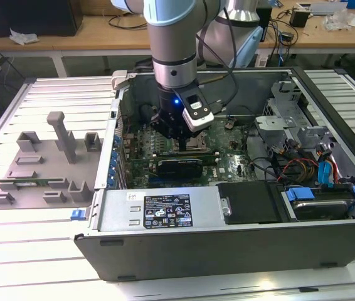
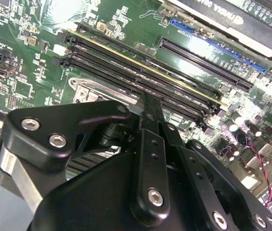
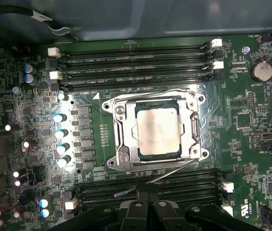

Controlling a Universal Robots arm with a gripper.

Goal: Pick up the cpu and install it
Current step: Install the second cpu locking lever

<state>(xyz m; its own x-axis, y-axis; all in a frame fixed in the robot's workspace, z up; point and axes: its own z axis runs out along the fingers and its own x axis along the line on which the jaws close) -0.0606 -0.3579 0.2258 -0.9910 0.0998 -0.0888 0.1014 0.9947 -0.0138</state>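
One pale silver square cpu (image 3: 158, 131) lies flat inside the one metal socket frame (image 3: 153, 134) on the green motherboard (image 3: 251, 144), its dark rim showing on all sides within the frame's window. In the first wrist view two banks of long black memory slots (image 3: 136, 62) run beside the socket, one bank on either side of it, and a thin wire lever (image 3: 167, 174) slants out from the frame toward the nearer bank. A row of five silver-topped capacitors (image 3: 61, 139) stands just beside the socket.

The one black gripper (image 1: 184, 141) hangs low inside the open grey computer case (image 1: 227, 244), directly over the motherboard; in the second wrist view its black linkage (image 2: 148, 159) appears drawn together at one narrow tip, so the jaws look closed and hold nothing. The case walls, a black graphics card (image 1: 179, 167) and bundled cables (image 1: 303, 166) crowd the space around it.

On the slatted bench (image 1: 33, 251), one grey plastic fixture tray (image 1: 46, 166) sits well apart, at the exterior view's left
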